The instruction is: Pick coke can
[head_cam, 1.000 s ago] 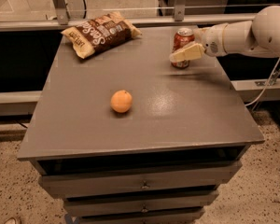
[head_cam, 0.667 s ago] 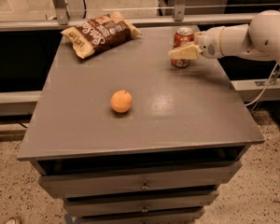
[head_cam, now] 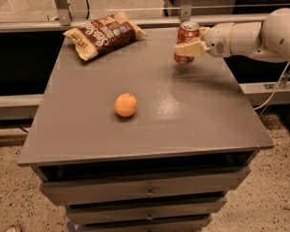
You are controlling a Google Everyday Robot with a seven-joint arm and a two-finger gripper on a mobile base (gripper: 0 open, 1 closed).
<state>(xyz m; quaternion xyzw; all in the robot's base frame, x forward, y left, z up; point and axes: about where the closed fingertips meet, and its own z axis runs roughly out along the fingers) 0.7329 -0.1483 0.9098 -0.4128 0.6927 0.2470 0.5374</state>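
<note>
Camera view shows the claw (head_cam: 187,49) at the upper right of the frame, apparently clamped around the middle of the upright coke can (head_cam: 188,33), which is held just above the grey surface's (head_cam: 193,115) far right part, well apart from the orange (head_cam: 125,105).

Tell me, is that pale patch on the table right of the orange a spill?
Camera view: likely glare, a soft sheen on the grey table; the orange casts a faint shadow; the gripper at the back right clasps the coke can.
</note>
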